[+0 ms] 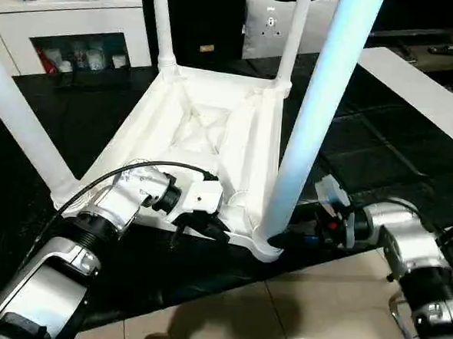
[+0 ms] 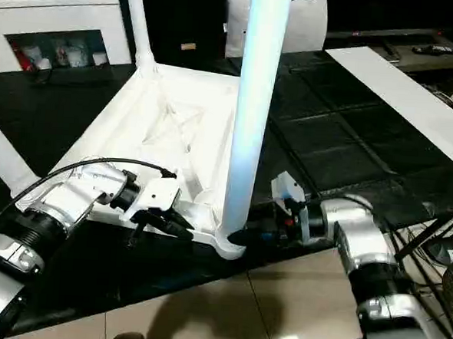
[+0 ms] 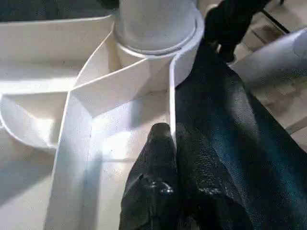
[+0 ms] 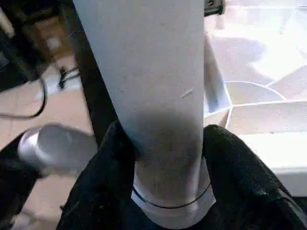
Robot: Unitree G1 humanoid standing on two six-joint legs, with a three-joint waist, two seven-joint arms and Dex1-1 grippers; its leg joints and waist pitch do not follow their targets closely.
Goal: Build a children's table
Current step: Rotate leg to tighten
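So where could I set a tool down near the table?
Bare black mat between the table top and the white board. The near corner is crowded: left gripper pinches the rim, right gripper clasps the leg at its socket.

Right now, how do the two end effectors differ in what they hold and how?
The left end effector is pinched shut on the thin side wall of the tabletop, while the right end effector wraps its fingers around the base of the near leg, so it stands much wider. The left grips a flat edge, the right a round post. Both hold at the same near corner socket.
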